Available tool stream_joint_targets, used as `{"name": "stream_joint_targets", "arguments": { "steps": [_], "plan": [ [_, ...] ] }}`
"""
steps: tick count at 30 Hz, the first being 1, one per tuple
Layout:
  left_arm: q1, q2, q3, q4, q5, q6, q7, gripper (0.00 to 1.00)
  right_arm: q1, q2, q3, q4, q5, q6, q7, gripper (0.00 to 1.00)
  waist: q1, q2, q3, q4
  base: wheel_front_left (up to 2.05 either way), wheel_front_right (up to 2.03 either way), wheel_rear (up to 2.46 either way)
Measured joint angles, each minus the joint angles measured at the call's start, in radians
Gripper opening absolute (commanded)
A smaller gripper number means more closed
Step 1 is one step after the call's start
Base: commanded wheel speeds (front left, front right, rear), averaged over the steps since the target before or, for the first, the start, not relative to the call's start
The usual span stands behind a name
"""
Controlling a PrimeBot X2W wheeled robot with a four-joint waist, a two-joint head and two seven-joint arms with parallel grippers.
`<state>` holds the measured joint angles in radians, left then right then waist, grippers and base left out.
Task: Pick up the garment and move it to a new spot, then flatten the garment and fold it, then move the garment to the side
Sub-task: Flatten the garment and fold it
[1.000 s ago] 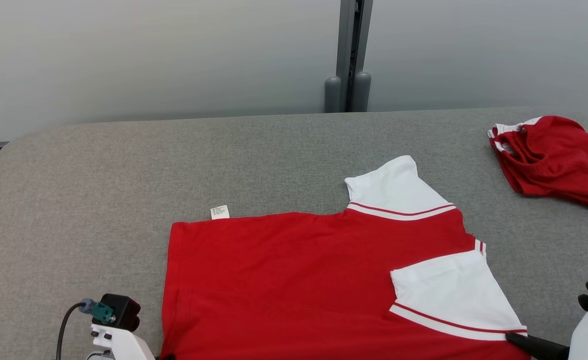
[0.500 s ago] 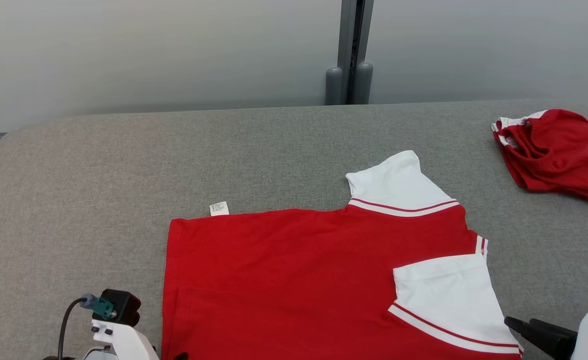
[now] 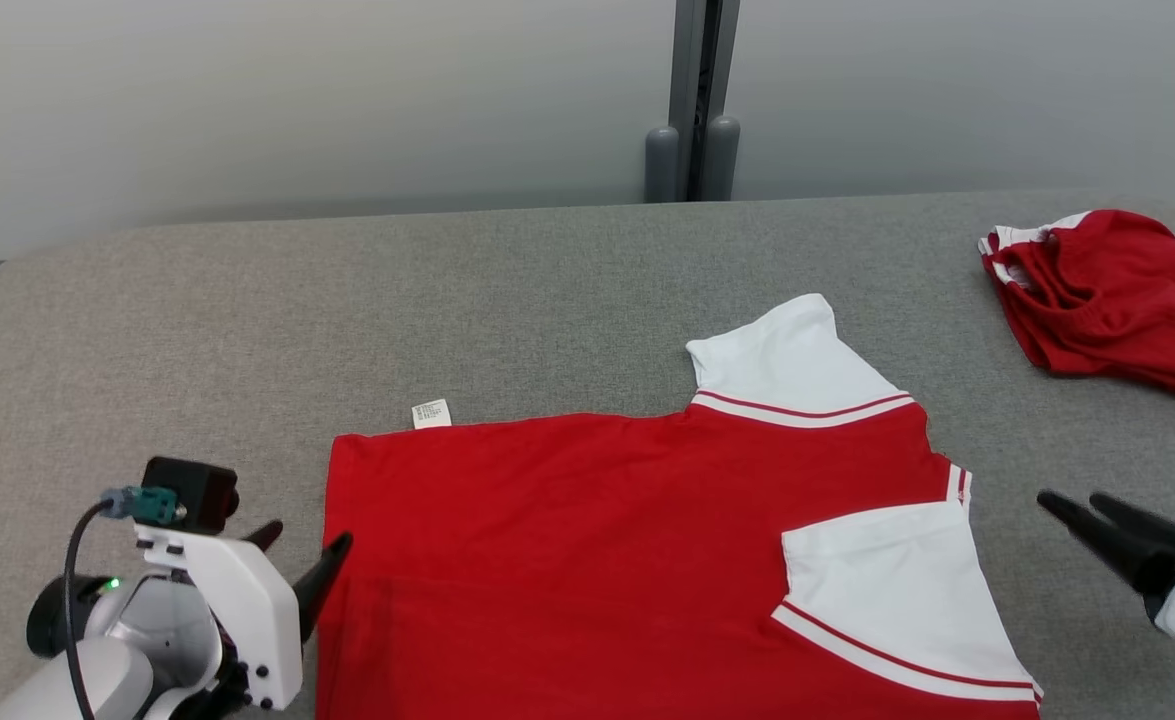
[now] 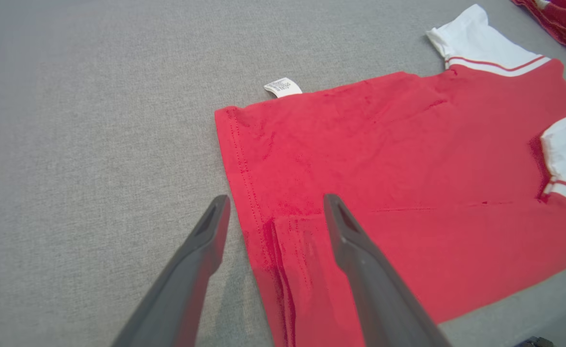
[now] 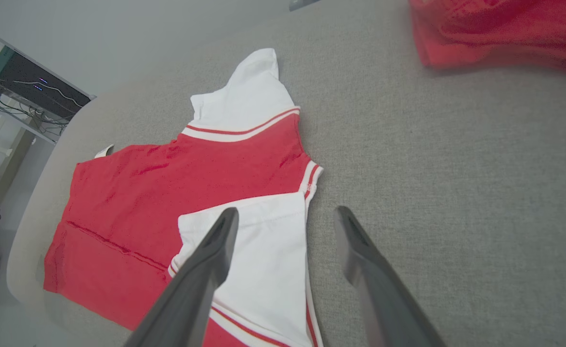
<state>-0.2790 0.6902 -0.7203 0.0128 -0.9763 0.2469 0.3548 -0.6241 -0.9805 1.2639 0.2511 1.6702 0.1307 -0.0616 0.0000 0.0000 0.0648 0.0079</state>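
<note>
Red knit with white sleeves, the garment [image 3: 597,540] lies flat by the near edge of the grey surface [image 3: 247,330], right of its middle. One sleeve [image 3: 887,580] is already turned in over the red body. The far sleeve [image 3: 787,360] points toward the far edge, and a small label [image 3: 431,413] pokes out at the cloth's far left corner. The left jaws hang at the hem, fingers [image 4: 205,250] spread wide and empty, one over bare surface and one over cloth. The right jaws hover just off the neck end, clear of the cloth, their fingers [image 5: 374,270] likewise parted and holding nothing. A second red garment [image 3: 1117,300] sits bundled at the far right corner, well apart. The folding seems partly done. For a clean next fold, both jaws should probably pinch the two ends on one line, take every layer there, lift low and travel together. That way the crease runs straight and the tucked sleeve is less likely to slide out.
</note>
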Motion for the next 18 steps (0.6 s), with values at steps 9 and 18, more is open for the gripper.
{"name": "stream_joint_targets", "arguments": {
  "steps": [9, 18],
  "plan": [
    [-0.139, -0.079, 0.009, 0.110, 0.060, -0.021, -0.071, 1.00, -0.174, 0.084, -0.053, 0.044, -0.003, 0.000, -0.023, 1.00, 0.0000, 0.0000, 0.071, -0.009, 0.00, 0.00, 0.00],
    [-0.264, -0.156, -0.012, 0.263, 0.089, -0.080, -0.095, 1.00, -0.354, 0.178, -0.045, 0.218, -0.060, 0.000, 0.073, 1.00, 0.0000, 0.0000, 0.152, 0.016, 0.00, 0.00, 0.00]
  ]
}}
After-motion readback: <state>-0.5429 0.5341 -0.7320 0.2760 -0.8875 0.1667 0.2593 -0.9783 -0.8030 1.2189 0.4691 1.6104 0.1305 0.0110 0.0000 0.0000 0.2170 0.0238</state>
